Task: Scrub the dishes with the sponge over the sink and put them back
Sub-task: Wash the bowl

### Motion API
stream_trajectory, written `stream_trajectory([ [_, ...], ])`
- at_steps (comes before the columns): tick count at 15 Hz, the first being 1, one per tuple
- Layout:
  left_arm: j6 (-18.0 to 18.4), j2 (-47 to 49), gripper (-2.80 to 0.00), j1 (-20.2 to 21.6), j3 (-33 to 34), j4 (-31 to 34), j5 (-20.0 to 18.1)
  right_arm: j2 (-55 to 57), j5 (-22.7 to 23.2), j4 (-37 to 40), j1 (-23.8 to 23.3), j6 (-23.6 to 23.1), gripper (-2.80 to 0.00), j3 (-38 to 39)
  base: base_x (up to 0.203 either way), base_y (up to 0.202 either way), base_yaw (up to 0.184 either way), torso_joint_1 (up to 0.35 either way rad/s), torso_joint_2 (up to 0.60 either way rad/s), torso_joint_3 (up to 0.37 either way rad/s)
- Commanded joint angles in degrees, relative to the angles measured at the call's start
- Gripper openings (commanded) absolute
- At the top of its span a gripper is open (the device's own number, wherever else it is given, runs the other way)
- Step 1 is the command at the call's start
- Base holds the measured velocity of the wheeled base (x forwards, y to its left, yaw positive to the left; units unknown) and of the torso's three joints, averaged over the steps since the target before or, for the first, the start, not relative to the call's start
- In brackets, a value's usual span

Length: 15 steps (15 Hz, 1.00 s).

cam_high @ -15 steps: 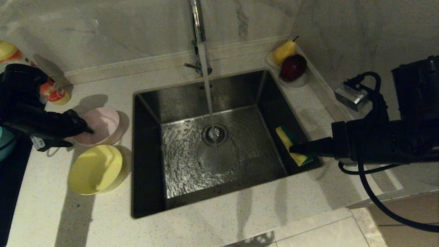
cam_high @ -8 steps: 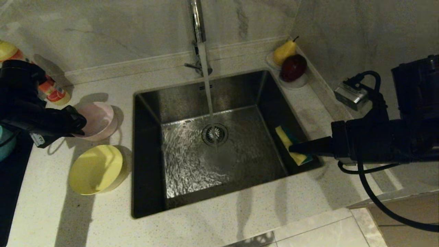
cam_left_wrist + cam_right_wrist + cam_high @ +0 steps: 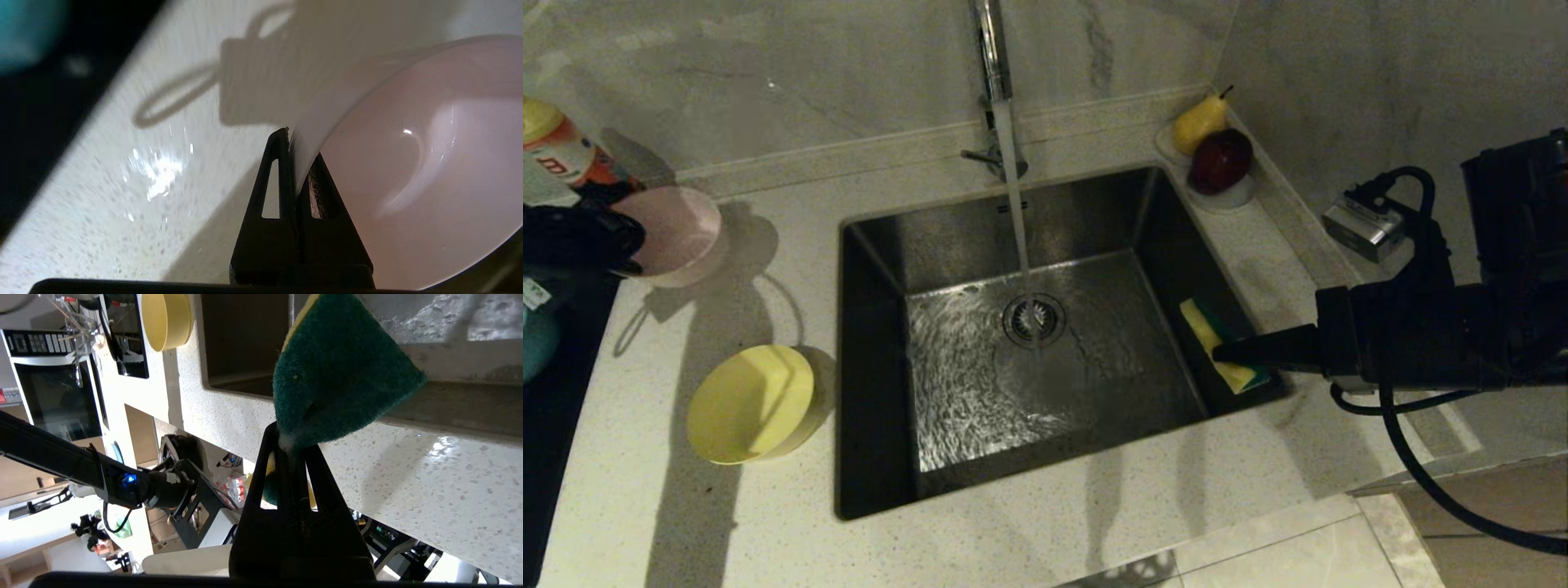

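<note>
Pink bowl (image 3: pixel 674 233) now off counter

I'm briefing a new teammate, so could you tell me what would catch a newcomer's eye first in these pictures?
Water pours from the tap into the middle of the steel sink. At the sink's right edge the right gripper is shut on the sponge. Far left, the left gripper pinches the pink bowl by its rim above the counter; the yellow bowl sits nearer.
</note>
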Motion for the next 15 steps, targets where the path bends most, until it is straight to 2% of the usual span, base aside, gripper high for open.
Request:
stream_trajectory([
  [1, -0.92, -4.19, -2.80, 1.07, -3.07, 0.08, -0.18, 0.01, 0.19, 0.05, 0.51, 0.18, -2.80, 0.14, 0.000, 0.000, 0.000, 0.000, 0.00, 0.000],
  [3, -1.17, -6.61, -2.80, -0.86, -4.90, 0.26, -0.42, 0.01, 0.19, 0.05, 0.51, 0.18, -2.80, 0.06, 0.000, 0.000, 0.000, 0.000, 0.00, 0.000],
  [6, -1.14, -8.15, -2.80, -9.49, -7.10, 1.18, -0.19, 0.14, 0.10, 0.05, 0.51, 0.10, -2.80, 0.58, 0.000, 0.000, 0.000, 0.000, 0.00, 0.000],
  [8, -0.95, -8.19, -2.80, -17.79, -7.82, 2.56, 0.40, 0.36, 0.10, 0.05, 0.51, 0.10, -2.80, 0.58, 0.000, 0.000, 0.000, 0.000, 0.00, 0.000],
  [11, -0.67, -7.06, -2.80, -29.53, -7.37, 4.15, 4.50, 0.18, 0.02, 0.05, 0.50, 0.10, -2.80, 0.67, 0.000, 0.000, 0.000, 0.000, 0.00, 0.000],
  [15, -0.56, -5.57, -2.80, -40.88, -6.06, 4.25, 7.13, -0.25, 0.02, 0.05, 0.44, 0.10, -2.80, 1.04, 0.000, 0.000, 0.000, 0.000, 0.00, 0.000],
])
